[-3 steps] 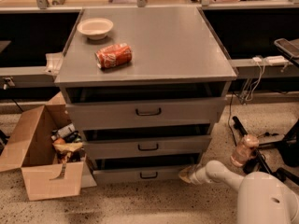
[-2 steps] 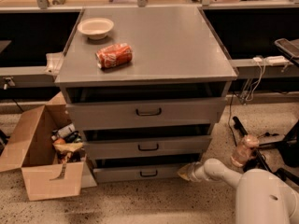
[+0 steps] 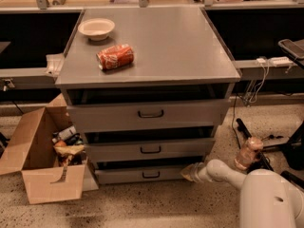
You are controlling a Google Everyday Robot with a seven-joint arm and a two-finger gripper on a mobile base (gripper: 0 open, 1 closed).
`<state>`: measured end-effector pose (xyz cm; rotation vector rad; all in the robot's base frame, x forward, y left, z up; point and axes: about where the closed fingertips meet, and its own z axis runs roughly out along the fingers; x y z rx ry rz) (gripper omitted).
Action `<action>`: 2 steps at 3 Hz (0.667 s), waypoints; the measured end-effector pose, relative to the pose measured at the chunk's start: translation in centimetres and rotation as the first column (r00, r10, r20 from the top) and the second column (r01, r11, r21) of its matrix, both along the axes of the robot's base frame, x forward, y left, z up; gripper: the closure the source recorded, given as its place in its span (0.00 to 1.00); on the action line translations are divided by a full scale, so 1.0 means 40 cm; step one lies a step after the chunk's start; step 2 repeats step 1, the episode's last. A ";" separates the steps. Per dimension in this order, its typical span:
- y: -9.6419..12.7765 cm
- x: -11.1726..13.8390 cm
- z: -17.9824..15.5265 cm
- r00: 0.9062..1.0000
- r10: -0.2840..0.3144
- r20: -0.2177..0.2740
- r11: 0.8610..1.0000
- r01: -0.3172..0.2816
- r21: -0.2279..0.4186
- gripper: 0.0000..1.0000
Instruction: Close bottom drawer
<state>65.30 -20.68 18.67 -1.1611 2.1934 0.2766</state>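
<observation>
The bottom drawer (image 3: 142, 175) is the lowest and slimmest grey front of the cabinet, with a small black pull handle (image 3: 151, 175) in its centre. It stands slightly out, with a dark gap above it. My gripper (image 3: 189, 172) is at the drawer front's right end, low near the floor, at the tip of my white arm (image 3: 223, 171) that reaches in from the lower right. The gripper touches or nearly touches the drawer's right edge.
The middle drawer (image 3: 150, 149) and top drawer (image 3: 149, 114) also stand out a little. A white bowl (image 3: 96, 28) and a red can (image 3: 115, 57) lie on the cabinet top. An open cardboard box (image 3: 45, 167) of trash sits on the floor at left. A bottle (image 3: 247, 153) and cables are at right.
My gripper has stayed at the right end of the bottom drawer, shifting slightly. The drawer front looks about the same.
</observation>
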 end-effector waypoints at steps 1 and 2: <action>0.002 0.012 0.017 1.000 -0.003 0.019 1.000 0.003 -0.005 1.00; 0.002 0.012 0.017 1.000 -0.003 0.019 1.000 0.003 -0.005 1.00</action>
